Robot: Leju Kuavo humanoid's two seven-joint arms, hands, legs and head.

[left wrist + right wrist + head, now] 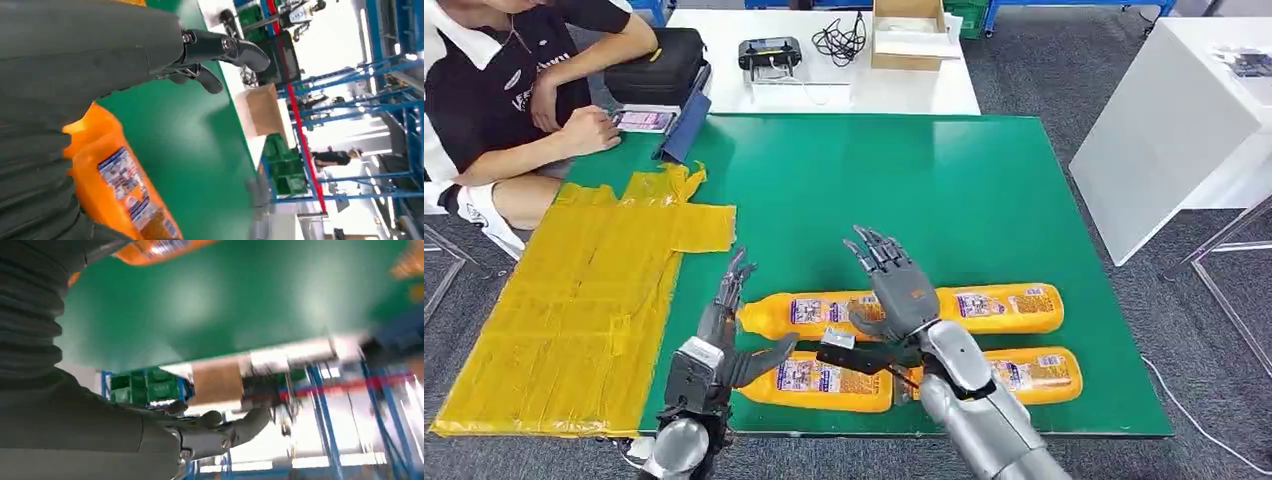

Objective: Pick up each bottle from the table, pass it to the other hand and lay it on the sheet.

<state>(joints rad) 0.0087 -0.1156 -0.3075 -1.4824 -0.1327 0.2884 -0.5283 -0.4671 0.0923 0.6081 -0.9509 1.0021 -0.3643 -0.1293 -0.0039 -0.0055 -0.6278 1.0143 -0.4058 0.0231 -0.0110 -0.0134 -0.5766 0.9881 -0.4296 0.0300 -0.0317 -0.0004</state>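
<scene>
Several orange bottles with printed labels lie on their sides on the green table (874, 180), near its front edge. The two on the left (809, 312) (819, 385) lie one behind the other, and two more (1004, 305) (1034, 372) lie to the right. The yellow sheet (574, 300) covers the table's left side. My left hand (724, 330) is just left of the near bottles with its fingers straight, its thumb stuck out, holding nothing. My right hand (899, 290) hovers open over the middle of the bottles. The left wrist view shows a bottle (125, 185) close under the hand.
A seated person (514, 90) leans on the far left corner beside a phone (642, 120) and a blue folder (686, 125). On the white table behind stand a black bag (659, 65), a controller (769, 52) and a cardboard box (912, 35). Another white table (1174, 110) stands to the right.
</scene>
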